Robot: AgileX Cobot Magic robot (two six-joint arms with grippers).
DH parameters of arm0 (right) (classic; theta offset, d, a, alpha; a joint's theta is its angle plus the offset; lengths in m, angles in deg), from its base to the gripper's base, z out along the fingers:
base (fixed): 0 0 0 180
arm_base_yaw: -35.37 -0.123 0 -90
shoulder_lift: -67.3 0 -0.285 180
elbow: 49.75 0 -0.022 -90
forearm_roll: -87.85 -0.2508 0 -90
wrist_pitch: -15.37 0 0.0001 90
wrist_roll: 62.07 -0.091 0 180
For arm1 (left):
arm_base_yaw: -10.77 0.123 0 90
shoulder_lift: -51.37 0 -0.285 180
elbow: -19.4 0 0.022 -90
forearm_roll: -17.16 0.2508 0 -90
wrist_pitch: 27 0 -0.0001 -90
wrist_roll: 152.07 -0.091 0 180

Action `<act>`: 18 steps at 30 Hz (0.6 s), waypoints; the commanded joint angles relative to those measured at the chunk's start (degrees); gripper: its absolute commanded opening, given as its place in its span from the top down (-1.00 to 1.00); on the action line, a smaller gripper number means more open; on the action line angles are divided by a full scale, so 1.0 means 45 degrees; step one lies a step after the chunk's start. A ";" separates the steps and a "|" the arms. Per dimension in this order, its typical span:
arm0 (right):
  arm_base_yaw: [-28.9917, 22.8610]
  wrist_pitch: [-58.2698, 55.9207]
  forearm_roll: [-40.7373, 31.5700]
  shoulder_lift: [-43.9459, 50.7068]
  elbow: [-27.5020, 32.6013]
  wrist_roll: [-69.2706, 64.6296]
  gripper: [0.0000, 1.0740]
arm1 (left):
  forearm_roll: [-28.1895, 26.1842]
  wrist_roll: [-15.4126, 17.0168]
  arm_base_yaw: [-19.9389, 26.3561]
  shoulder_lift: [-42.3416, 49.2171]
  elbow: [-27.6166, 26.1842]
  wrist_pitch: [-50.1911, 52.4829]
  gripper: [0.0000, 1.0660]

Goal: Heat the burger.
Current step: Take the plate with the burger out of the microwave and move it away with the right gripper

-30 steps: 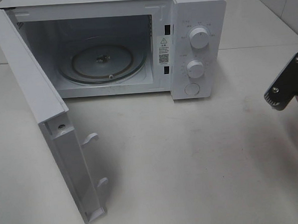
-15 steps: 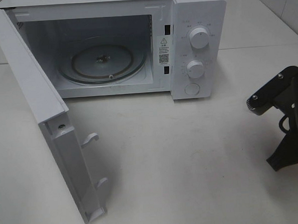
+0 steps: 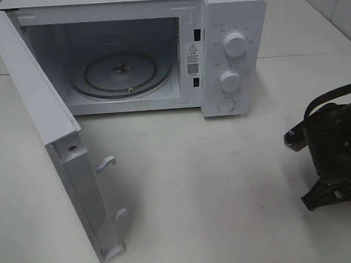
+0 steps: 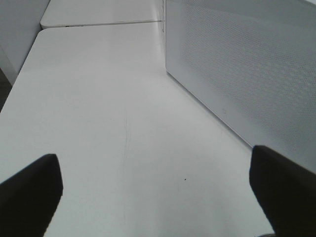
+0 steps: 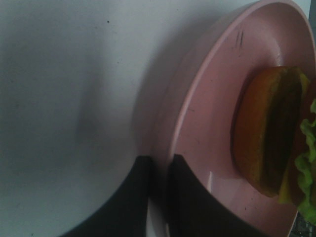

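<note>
Glossy burger [image 5: 269, 131], smooth pink round plate [image 5: 207, 128]

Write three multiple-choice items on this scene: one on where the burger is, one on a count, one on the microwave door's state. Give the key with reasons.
1. Where is the burger?
A. on the pink plate
B. on the glass turntable
C. on the bare table

2. How many round knobs does the microwave panel carry?
A. one
B. two
C. four

3. The microwave door is:
A. shut
B. removed
C. swung open

Key:
1 A, the right wrist view shows it lying on the plate, whose rim the right gripper fingers pinch.
2 B, an upper knob and a lower knob show.
3 C, the cavity and its empty turntable are exposed.
</note>
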 commanded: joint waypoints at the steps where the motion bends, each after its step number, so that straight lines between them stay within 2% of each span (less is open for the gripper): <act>1: 0.0255 -0.0726 0.1210 -0.0293 -0.0038 -0.0624 0.90 | -0.0076 0.0000 0.0013 0.0306 0.0025 0.0089 -0.83; 10: 0.0828 -0.0255 0.1617 -0.1426 -0.0038 -0.1273 0.87 | -0.0076 0.0000 0.0013 0.0306 0.0025 0.0089 -0.83; 13: 0.0828 -0.0115 0.1630 -0.1528 -0.0038 -0.1235 0.80 | -0.0076 0.0000 0.0013 0.0306 0.0025 0.0089 -0.83; 14: 0.0828 0.0038 0.1566 -0.1515 -0.0038 -0.1095 0.71 | -0.0076 0.0000 0.0013 0.0306 0.0025 0.0089 -0.83; 15: 0.0828 0.0038 0.1566 -0.1515 -0.0038 -0.1095 0.71 | -0.0076 0.0000 0.0013 0.0306 0.0025 0.0089 -0.83; 17: 0.0802 0.0102 0.1401 -0.1515 -0.0127 -0.0738 0.54 | -0.0076 0.0000 0.0013 0.0306 0.0025 0.0089 -0.83; 18: 0.0802 0.0102 0.1401 -0.1515 -0.0127 -0.0738 0.54 | -0.0076 0.0000 0.0013 0.0306 0.0025 0.0089 -0.83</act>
